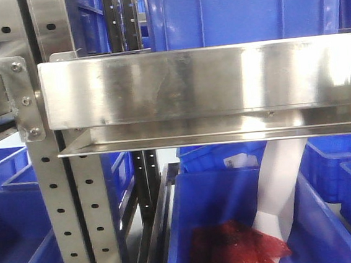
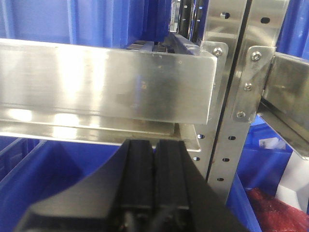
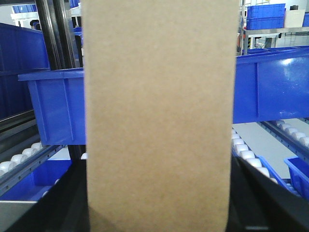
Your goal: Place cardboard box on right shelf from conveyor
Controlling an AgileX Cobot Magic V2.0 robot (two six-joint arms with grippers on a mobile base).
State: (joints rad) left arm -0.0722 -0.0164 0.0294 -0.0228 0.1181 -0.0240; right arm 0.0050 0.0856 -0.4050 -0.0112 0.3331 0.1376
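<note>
Setting: steel racking filled with blue bins. Front view: the right shelf point(image 1: 202, 82), its tall shiny lip bolted to a perforated upright point(image 1: 48, 199), fills the frame; a blue bin point(image 1: 322, 229) below holds red packets point(image 1: 236, 247) and a white object. No arm or box appears here.

Left wrist view: the left gripper point(image 2: 154, 159), fingers pressed together and empty, sits just below the shelf lip.

Right wrist view: the cardboard box point(image 3: 159, 116) stands upright across the lens, off the conveyor, evidently held by the right gripper, whose dark body frames its lower edges; fingertips are hidden. Blue bins and white rollers point(image 3: 246, 154) lie behind.

Handling, as judged: light, stiff, slim, mildly crushable; best pinched across its broad faces.
</note>
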